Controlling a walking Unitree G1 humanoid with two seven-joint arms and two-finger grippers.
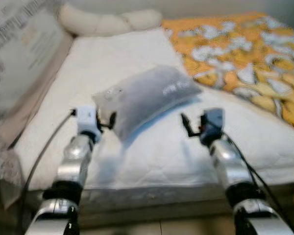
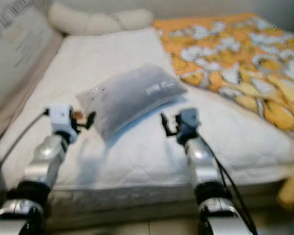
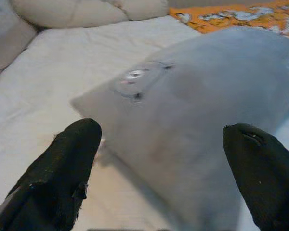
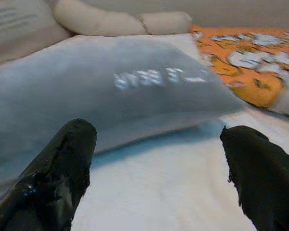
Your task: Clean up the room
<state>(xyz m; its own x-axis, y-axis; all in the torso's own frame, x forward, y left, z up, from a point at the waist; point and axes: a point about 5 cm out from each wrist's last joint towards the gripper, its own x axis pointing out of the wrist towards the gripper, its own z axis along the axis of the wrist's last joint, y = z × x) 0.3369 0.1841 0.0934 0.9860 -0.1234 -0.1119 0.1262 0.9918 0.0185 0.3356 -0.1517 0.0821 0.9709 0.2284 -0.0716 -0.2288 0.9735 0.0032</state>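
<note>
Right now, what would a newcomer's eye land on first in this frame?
First the grey pillow, lying askew in the middle of the white mattress. Both grippers are stretched toward it with fingers open: the left gripper at its near corner, the right gripper just short of its other end. Beyond, an orange patterned blanket covers the bed's right side.

Room lit soft & even, no glare. My head views blurred, esp. right eye. Gray pillow [image 1: 146, 95] throws faint bluish shadow on white mattress [image 1: 152, 147]. Wrist views sharper, fingertips near-black.
</note>
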